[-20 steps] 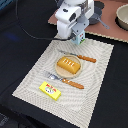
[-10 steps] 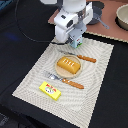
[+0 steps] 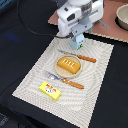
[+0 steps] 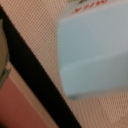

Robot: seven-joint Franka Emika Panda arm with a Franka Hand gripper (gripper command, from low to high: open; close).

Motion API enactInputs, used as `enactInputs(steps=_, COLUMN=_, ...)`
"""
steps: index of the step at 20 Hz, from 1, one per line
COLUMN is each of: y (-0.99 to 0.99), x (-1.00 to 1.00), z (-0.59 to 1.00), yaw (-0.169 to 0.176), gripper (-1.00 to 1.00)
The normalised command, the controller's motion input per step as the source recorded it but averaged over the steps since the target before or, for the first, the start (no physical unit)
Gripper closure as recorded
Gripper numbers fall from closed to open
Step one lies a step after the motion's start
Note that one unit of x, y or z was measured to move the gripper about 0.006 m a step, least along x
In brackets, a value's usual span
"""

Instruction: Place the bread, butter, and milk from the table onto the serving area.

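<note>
My gripper (image 3: 75, 40) is open around the milk (image 3: 75, 44), a small carton with a teal-blue side, at the far edge of the serving area (image 3: 35, 75), the pale striped placemat. In the wrist view the milk (image 4: 95, 47) fills most of the picture above the mat (image 4: 37, 30). The bread (image 3: 68, 64) lies on the round tan plate (image 3: 59, 72) in the middle of the mat. The butter (image 3: 50, 90), a flat yellow pack, lies on the mat's near part.
An orange-handled knife (image 3: 83, 58) and fork (image 3: 70, 82) flank the plate. A reddish-brown board (image 3: 107, 27) with a grey pot (image 3: 122, 15) lies beyond the mat; the board also shows in the wrist view (image 4: 20, 110). The table (image 3: 20, 35) is black.
The arm has shifted slightly above the mat's far edge, and the milk carton seems a little lower. The bread, the butter and the cutlery have not moved.
</note>
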Motion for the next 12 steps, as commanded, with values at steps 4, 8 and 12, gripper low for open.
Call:
enactInputs(steps=4, y=0.17, x=0.17, z=0.92, yaw=0.027, gripper=-1.0)
enactInputs(steps=8, y=0.12, x=0.22, z=0.77, yaw=0.017, gripper=-1.0)
enactInputs(steps=12, y=0.12, x=0.12, z=0.28, yaw=0.007, gripper=-1.0)
